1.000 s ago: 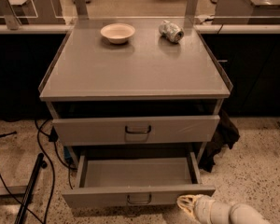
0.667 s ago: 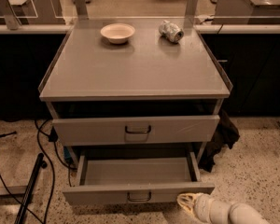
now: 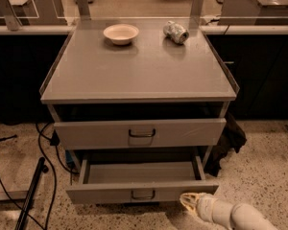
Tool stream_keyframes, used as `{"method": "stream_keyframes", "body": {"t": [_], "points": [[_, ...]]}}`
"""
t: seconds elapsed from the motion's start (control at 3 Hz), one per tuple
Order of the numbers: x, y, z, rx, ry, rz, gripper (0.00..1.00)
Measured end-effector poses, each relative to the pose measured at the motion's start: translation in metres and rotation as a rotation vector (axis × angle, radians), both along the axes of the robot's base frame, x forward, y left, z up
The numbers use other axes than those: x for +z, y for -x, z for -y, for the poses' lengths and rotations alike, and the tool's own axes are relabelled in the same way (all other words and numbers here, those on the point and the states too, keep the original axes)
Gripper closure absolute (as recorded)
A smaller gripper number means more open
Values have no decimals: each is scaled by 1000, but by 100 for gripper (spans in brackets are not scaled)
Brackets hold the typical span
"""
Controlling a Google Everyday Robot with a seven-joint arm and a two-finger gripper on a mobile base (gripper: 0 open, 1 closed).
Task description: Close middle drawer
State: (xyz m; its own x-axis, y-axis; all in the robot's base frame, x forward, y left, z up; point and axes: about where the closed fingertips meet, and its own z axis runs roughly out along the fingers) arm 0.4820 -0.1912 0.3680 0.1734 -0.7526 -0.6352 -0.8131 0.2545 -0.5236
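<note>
The middle drawer (image 3: 110, 192) is a shallow grey drawer pulled well out of the cabinet, its inside bare, with a small loop handle (image 3: 143, 194) at the centre of its low front panel. My gripper (image 3: 189, 201) comes in from the bottom right on a white arm (image 3: 240, 217). Its tip is at the lower right corner of the drawer's front panel, touching or nearly touching it. The taller-fronted top drawer (image 3: 182, 132) above stands slightly out. The lowest drawer is out of view.
A cream bowl (image 3: 121, 33) and a crumpled can (image 3: 175, 31) lie on the cabinet top (image 3: 139, 71). Black cables (image 3: 45, 143) and a dark pole (image 3: 31, 195) lie on the speckled floor at left. A dark cloth (image 3: 228, 140) hangs at the cabinet's right side.
My gripper has edged up toward the cabinet, and the middle drawer's front sits slightly further in than before.
</note>
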Motion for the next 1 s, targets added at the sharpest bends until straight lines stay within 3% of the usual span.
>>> {"method": "stream_keyframes", "body": {"t": [1.0], "points": [[6, -63, -19, 25, 30, 33, 100]]}}
